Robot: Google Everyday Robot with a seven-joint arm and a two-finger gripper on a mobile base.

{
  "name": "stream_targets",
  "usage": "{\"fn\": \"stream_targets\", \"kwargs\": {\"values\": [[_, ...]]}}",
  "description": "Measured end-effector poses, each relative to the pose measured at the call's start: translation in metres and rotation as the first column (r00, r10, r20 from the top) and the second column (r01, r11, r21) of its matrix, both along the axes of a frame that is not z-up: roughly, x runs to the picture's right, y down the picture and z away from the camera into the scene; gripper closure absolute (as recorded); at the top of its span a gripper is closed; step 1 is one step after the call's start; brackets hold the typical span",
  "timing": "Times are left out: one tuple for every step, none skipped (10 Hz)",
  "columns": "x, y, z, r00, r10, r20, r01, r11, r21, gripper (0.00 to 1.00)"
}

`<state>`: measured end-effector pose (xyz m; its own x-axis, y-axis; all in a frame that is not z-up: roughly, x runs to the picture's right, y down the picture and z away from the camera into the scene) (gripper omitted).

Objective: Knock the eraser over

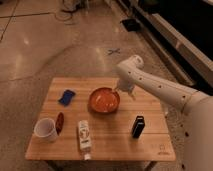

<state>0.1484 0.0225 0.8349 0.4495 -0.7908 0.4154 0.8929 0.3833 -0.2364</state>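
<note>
Camera view looks down on a wooden table (112, 146): nearest, a white labelled bottle (84, 136) lies flat, a white cup (45, 130) stands at the left beside a reddish-brown item (60, 122), and the black eraser (138, 126) stands upright toward the right. Farther back sit an orange bowl (105, 100) and a blue pad (66, 96); the gripper (123, 90) hangs at the bowl's far right rim, apart from the eraser, open. Beyond lies polished speckled floor with a blue cross mark (114, 51).

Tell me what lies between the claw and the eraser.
Only bare wood of the table, in the camera view. The claw hangs at the right rim of the orange bowl; the eraser stands upright, nearer the front edge.
</note>
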Motion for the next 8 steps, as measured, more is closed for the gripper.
{"fn": "stream_targets", "kwargs": {"values": [[0.014,0.005,-0.009,1.0,0.007,-0.024,-0.007,1.0,-0.007,0.2],[0.026,0.011,-0.016,0.999,0.013,-0.044,-0.014,0.9998,-0.015,0.2],[0.035,0.02,-0.022,0.998,0.019,-0.06,-0.021,0.9993,-0.03,0.2],[0.039,0.034,-0.028,0.998,0.026,-0.066,-0.03,0.998,-0.055,0.2],[0.039,0.043,-0.031,0.997,0.029,-0.066,-0.034,0.9966,-0.075,0.2],[0.037,0.056,-0.036,0.998,0.035,-0.061,-0.041,0.9941,-0.101,0.2],[0.034,0.069,-0.041,0.998,0.039,-0.056,-0.046,0.991,-0.126,0.2],[0.032,0.075,-0.044,0.998,0.041,-0.054,-0.048,0.9891,-0.139,0.2]]}}
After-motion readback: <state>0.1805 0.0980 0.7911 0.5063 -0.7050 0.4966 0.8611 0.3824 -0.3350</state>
